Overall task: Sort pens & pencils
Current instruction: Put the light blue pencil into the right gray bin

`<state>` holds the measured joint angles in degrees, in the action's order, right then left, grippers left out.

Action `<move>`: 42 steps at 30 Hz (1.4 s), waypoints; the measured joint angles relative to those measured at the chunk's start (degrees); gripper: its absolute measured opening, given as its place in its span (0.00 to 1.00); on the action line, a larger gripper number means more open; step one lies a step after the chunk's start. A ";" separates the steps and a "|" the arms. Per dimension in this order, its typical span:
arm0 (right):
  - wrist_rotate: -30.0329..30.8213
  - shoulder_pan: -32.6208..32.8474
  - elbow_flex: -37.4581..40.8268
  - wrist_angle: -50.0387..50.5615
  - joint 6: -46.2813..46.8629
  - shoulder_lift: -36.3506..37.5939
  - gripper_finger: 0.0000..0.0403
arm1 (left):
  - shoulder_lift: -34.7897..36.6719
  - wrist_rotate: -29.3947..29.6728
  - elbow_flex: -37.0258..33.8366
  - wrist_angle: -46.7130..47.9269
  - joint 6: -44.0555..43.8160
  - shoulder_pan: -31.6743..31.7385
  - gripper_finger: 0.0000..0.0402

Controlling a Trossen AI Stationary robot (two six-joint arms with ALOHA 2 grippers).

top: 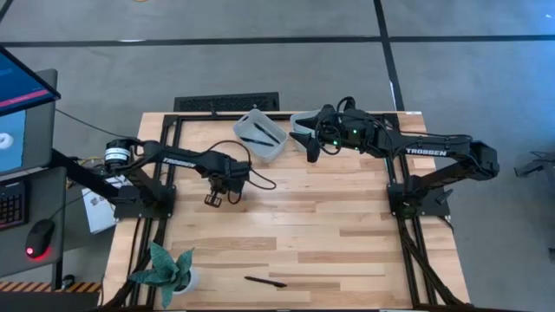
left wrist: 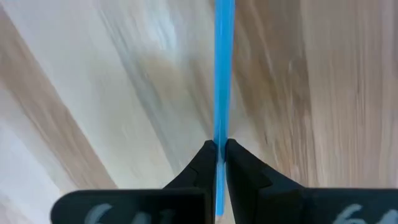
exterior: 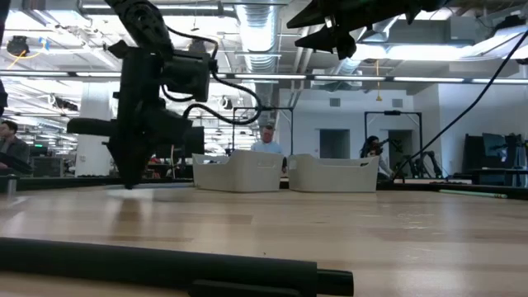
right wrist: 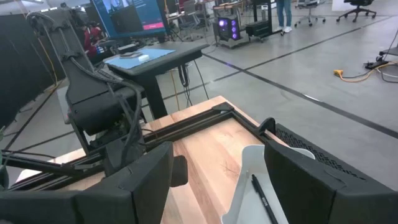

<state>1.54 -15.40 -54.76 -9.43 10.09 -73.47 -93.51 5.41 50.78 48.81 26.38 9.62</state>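
Two dark arms over a pale wooden counter (top: 286,217), seen from above. "TROSSEN" in white letters on each arm's forearm.

Left pincer (top: 212,198) low over the counter's left half, pressed together on a blue stick (left wrist: 224,74); in the left wrist view, both fingertips (left wrist: 205,158) pinching the stick, which runs straight ahead just above the wood grain.

Right pincer (top: 312,146) raised near the far edge, above the right bin (top: 303,121), fingers spread, nothing between them. In the right wrist view, the two dark fingers (right wrist: 143,180) wide apart, framing a white bin (right wrist: 249,180) with a black stick (right wrist: 264,199) lying inside.

Two white bins side by side at the far edge; left bin (top: 260,134) holding two black sticks (top: 257,137).

One black stick (top: 264,281) lying alone near the front edge, well apart from both arms; same stick (exterior: 165,266) large across the foreground in the low view.

Small potted plant (top: 165,269) at the front left corner. Monitor (top: 22,104), keyboard and mouse with a red glow (top: 36,238) on a desk left of the counter.
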 joint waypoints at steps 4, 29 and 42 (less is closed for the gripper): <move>0.00 0.00 0.00 0.02 0.00 0.00 0.69 | -0.02 0.46 2.29 0.89 0.08 1.11 0.02; 0.02 -4.89 0.00 5.22 11.63 0.00 0.69 | 4.81 19.56 22.45 14.34 13.12 6.76 0.02; -8.89 -8.90 -0.02 6.72 23.59 0.00 0.69 | 13.32 28.10 27.95 2.14 24.19 7.36 0.02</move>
<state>-7.35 -24.30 -54.78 -2.71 33.67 -73.47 -80.20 33.51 78.72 50.95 50.58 16.97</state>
